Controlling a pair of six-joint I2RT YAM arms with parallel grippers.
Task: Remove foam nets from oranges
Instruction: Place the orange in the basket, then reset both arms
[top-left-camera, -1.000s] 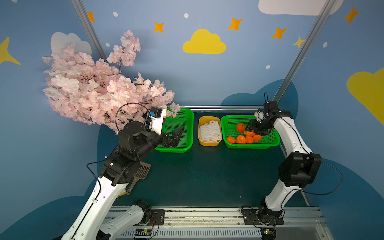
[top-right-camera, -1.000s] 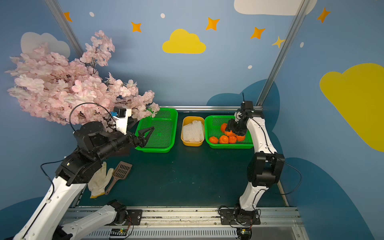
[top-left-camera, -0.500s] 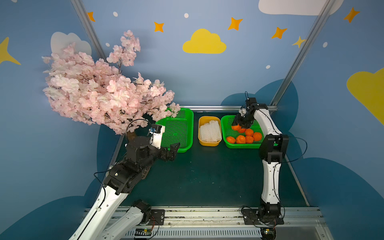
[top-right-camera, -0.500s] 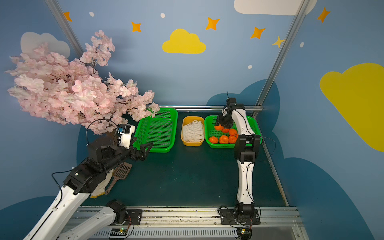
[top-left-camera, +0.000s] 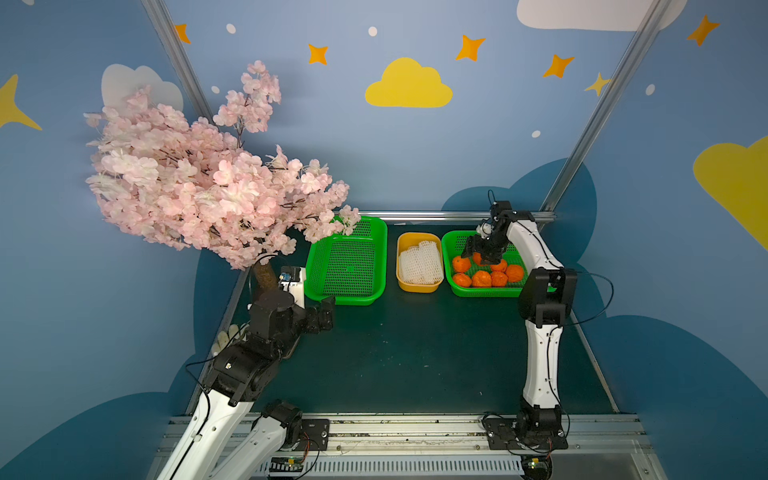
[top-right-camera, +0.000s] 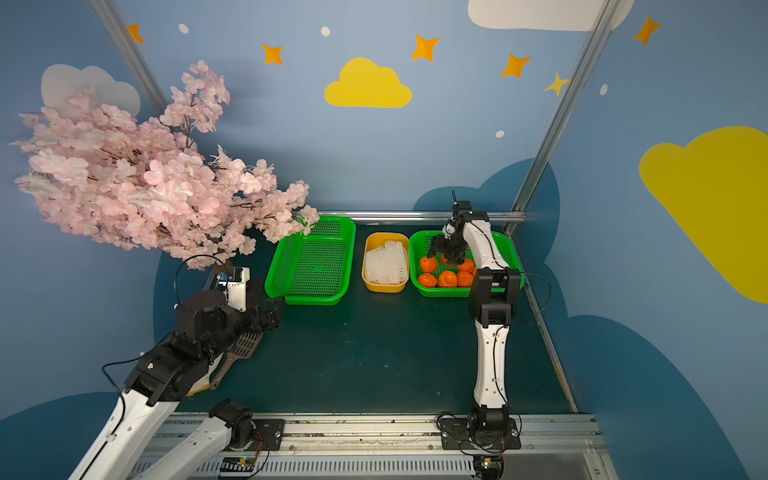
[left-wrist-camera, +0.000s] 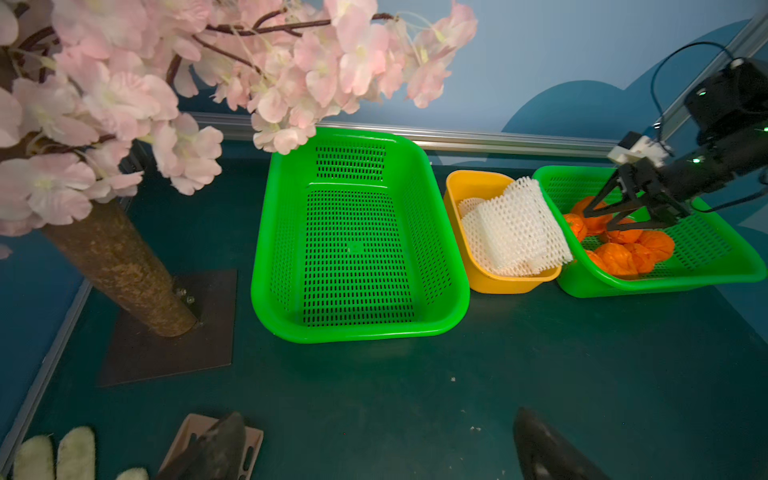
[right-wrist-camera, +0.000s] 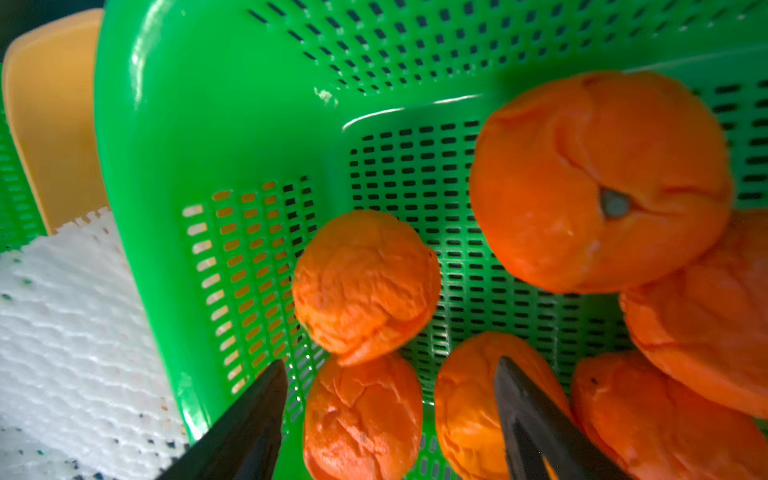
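Gaping over the oranges (right-wrist-camera: 365, 286), right jaws hang inside the basket (right-wrist-camera: 124, 124) rim.

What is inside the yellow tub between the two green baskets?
White foam nets fill the yellow tub, piled above its rim. Nothing else shows there. The tub's floor and any lower nets are covered; their count cannot be told.

A blossom tree (top-left-camera: 199, 187) overhangs a green basket (top-left-camera: 347, 266) beside a yellow tub (top-left-camera: 417, 287); a spatula (top-right-camera: 245, 347) and glove (left-wrist-camera: 54, 455) lie nearby.
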